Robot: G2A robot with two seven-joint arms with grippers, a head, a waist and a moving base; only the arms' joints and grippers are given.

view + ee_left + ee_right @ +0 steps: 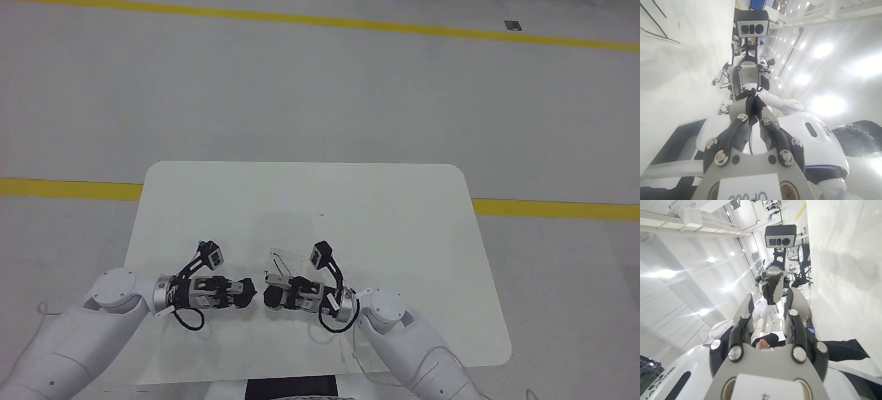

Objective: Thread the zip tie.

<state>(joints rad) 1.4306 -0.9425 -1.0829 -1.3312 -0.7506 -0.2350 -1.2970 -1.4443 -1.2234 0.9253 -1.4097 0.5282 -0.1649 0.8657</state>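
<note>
Zip tie [750,132] pinched in the clenched left pincer [753,95], above the tabletop [400,200].
Its strip seems to run back along that pincer; the released right pincer [771,298] faces it head-on, just beside.

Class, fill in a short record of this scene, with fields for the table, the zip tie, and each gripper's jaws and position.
surface: white table
zip tie: thin dark strip pinched in the left gripper, above the table
left gripper: jaws shut; a thin dark strand runs back between its fingers, and it is the zip tie
right gripper: jaws open, nothing held
arrangement: grippers face each other tip to tip, close together, near the table's front edge
</note>
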